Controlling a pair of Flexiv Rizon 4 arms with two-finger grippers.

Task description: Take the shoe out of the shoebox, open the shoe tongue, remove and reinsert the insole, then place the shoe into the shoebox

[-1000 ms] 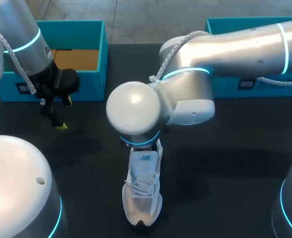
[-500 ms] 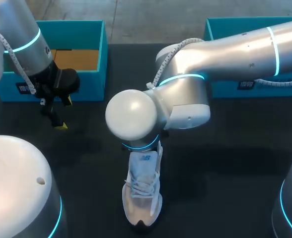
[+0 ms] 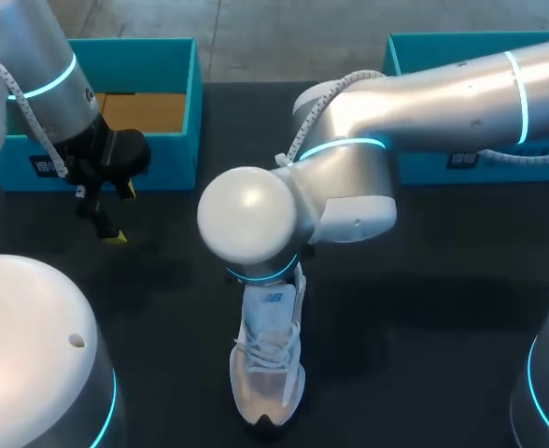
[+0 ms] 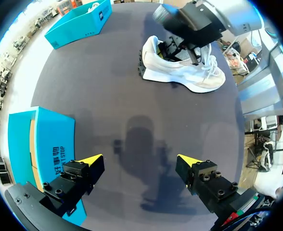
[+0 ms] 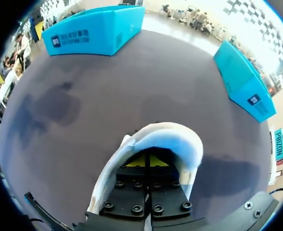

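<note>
- Yellow tips of the right gripper (image 5: 146, 161) are pressed tight together, with no gap between them. They poke down into the heel hole of the white sneaker (image 5: 173, 139). I cannot tell if they pinch anything inside.
- The black fingers (image 5: 132, 190) behind those tips sit inside the sneaker's soft white rim.
- The right arm (image 3: 443, 93) comes in from the right, and its round wrist hangs right over the sneaker's heel.
- The sneaker (image 3: 267, 364) stands on its sole on the dark table (image 3: 424, 280), out of any box. Its toe points away from the boxes, and its laces face up.
- The left gripper (image 4: 139, 161) is wide open. Only bare table shows between its two yellow tips.
- In the head view, the left gripper (image 3: 120, 215) hangs low over the table, just in front of the teal shoebox (image 3: 162, 149).
- The left arm (image 3: 32, 65) comes in from the left, well apart from the sneaker.
- The shoebox is open on top, and its brown cardboard floor shows.
- A second teal box (image 3: 424, 159) sits at the far right side, partly hidden behind the right arm.
</note>
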